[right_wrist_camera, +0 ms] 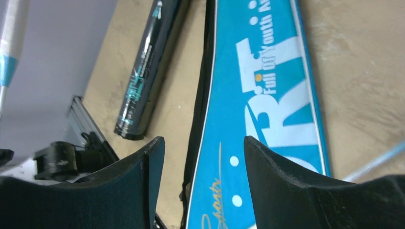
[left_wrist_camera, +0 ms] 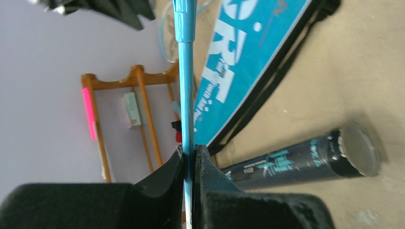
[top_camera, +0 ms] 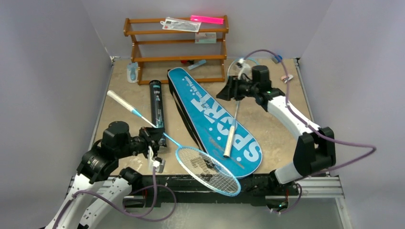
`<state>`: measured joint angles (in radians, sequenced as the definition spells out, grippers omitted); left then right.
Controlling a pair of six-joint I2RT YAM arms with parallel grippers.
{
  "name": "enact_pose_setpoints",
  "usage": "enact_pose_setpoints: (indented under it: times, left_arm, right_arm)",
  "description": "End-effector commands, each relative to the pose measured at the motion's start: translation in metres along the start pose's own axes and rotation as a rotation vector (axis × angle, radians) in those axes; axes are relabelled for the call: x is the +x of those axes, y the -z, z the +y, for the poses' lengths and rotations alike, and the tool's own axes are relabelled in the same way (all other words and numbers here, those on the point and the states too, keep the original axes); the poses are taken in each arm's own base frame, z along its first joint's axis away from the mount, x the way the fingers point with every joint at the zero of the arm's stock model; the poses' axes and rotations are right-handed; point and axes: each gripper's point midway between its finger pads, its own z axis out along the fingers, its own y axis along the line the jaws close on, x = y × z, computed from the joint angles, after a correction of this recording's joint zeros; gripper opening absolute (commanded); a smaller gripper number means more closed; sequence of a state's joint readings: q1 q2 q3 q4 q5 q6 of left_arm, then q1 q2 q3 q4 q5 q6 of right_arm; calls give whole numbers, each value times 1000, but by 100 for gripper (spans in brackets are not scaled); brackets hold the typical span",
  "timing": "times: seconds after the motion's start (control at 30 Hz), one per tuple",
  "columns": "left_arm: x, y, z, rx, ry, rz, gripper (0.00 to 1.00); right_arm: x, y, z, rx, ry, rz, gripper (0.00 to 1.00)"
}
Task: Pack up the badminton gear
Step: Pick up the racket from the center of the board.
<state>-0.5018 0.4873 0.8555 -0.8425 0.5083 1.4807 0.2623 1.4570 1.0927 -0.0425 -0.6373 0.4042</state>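
1. Left gripper (top_camera: 154,138): jaws clamped hard on the thin blue shaft of a light-blue-framed racket with a white handle (top_camera: 208,170). The left wrist view shows both pads pressed against the shaft with no gap.
2. Held racket's long axis: handle to the far left, strung head to the near right. The head overlaps the wide near end of the bag. The grip sits about mid-shaft.
3. Long black tube (top_camera: 156,106): flat on the tan table (top_camera: 272,124), running near-to-far. Its near end is just beside the left gripper, and it lies close to the bag's left edge without touching it.
4. Blue racket-shaped bag lettered "SPORT" (top_camera: 210,114): narrow end far left, wide end near right, roughly parallel to the held racket. Cannot tell whether its black edge is zipped. Judgement: the next move turns on lining the racket's head up with that wide end, and the right arm is the nearer one there.
5. Second light-blue-framed racket (top_camera: 229,140): lies on top of the bag, not inside it. White handle toward the near side, head beyond the bag's far right edge, partly hidden.
6. Right gripper (top_camera: 229,90): fingers parted, with nothing between them. It hangs over the bag's far half, close to this racket's shaft. The right wrist view shows only the bag's lettering in the gap. Contact cannot be judged.
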Motion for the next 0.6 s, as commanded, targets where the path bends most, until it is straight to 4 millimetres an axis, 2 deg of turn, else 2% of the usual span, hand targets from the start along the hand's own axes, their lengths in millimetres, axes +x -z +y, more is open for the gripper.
enact_pose_setpoints:
  times: [0.0,0.1,0.3,0.43,0.57]
  left_arm:
    - [10,-7,-24,128,-120,19,0]
    - [15,-10,-41,184,-124,28,0]
    - [13,-9,-65,237,-166,11,0]
    - [10,-7,-82,303,-225,-5,0]
    - [14,-5,-89,350,-263,16,0]
  right_arm:
    - [30,-40,32,39,171,169,63]
    - [48,-64,33,64,183,216,59]
    - [86,-96,30,152,310,340,54]
    - [102,-113,35,198,372,376,53]
    - [116,-130,32,255,422,407,52]
